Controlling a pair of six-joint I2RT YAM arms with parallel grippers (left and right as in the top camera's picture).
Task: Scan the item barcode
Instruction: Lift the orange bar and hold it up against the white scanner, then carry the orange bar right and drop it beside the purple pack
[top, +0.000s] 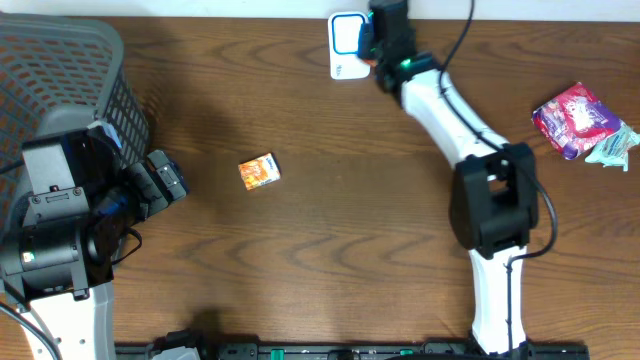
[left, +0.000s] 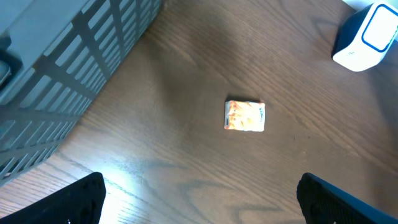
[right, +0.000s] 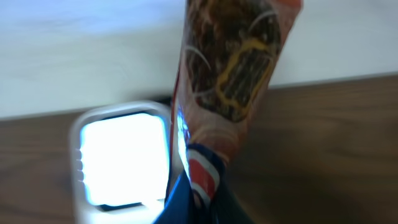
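While the right hand (top: 380, 45) is clamped tight on the packet (right: 230, 68), with the scanner (right: 124, 162) just ahead of it, turn the barcode face squarely to the lit window and hold it steady. The left hand (top: 163, 182) gapes wide, empty.

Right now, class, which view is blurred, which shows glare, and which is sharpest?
Right wrist view: blurred throughout, the white box scanner's window blown out, the red-brown snack wrapper soft. Left wrist view: glare on the brown wooden table. Overhead view: sharpest, evenly lit.
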